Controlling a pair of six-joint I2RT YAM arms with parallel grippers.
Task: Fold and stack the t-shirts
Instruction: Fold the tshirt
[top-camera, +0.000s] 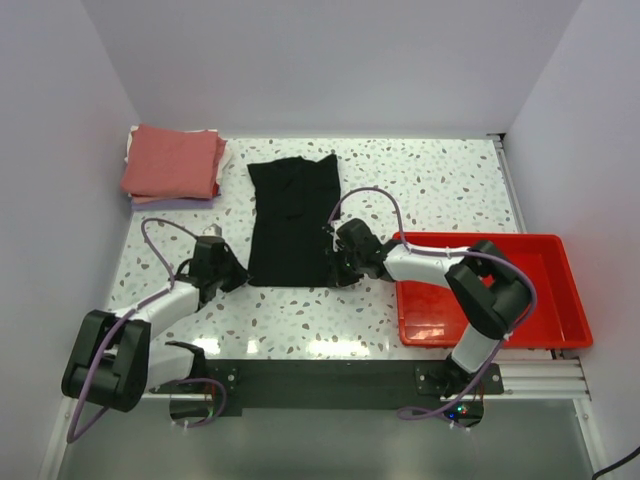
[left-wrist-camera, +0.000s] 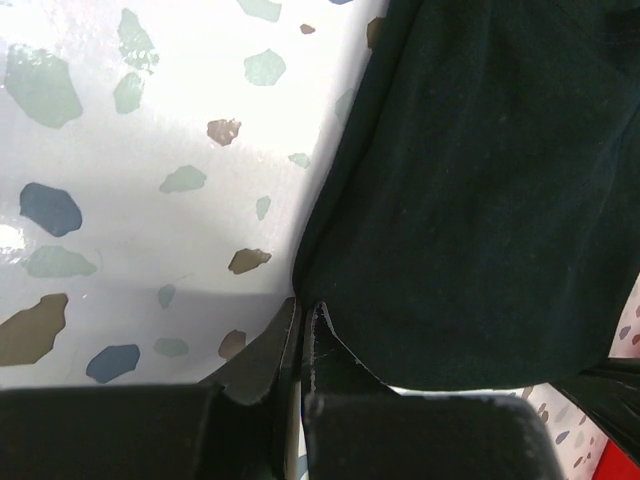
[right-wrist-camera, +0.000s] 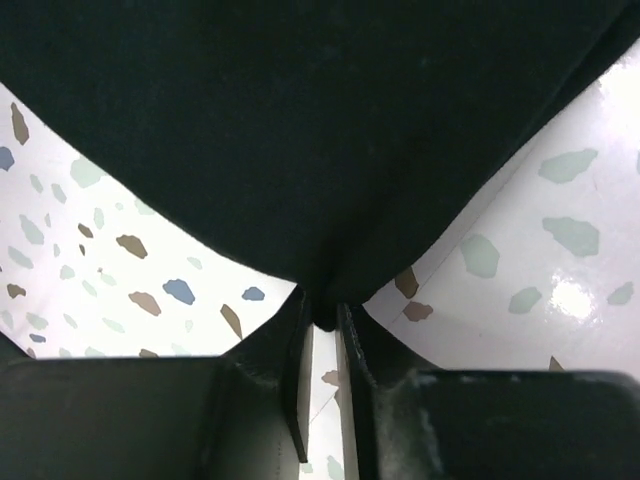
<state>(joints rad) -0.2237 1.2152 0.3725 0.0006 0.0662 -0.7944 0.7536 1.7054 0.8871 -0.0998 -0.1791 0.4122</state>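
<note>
The left end effector (top-camera: 238, 274) (left-wrist-camera: 302, 306) has its two fingers pressed together, nipping the near-left corner of the black t-shirt (top-camera: 295, 222) (left-wrist-camera: 480, 200). In the left wrist view the cloth's edge runs down to the fingertips and spreads away to the right.

The right end effector (top-camera: 336, 262) (right-wrist-camera: 322, 306) is nearly closed, with only a narrow slit between the fingers. A bunched point of the black t-shirt (right-wrist-camera: 300, 120) is gripped in that slit at the tips. This is the shirt's near-right corner.

The black t-shirt lies flat on the speckled bench (top-camera: 430, 180), long from near to far, between the two end effectors and reaching away from them.

The left arm (top-camera: 150, 312) stretches low from the near-left base, angled far and right. The right arm (top-camera: 470, 285) rises from the near-right base, bends over the red tray (top-camera: 545, 295) and reaches left, low to the bench.

At the far-left corner, well apart from both, a salmon-red t-shirt (top-camera: 175, 160) lies folded, with white and pale lavender edges showing under it.
</note>
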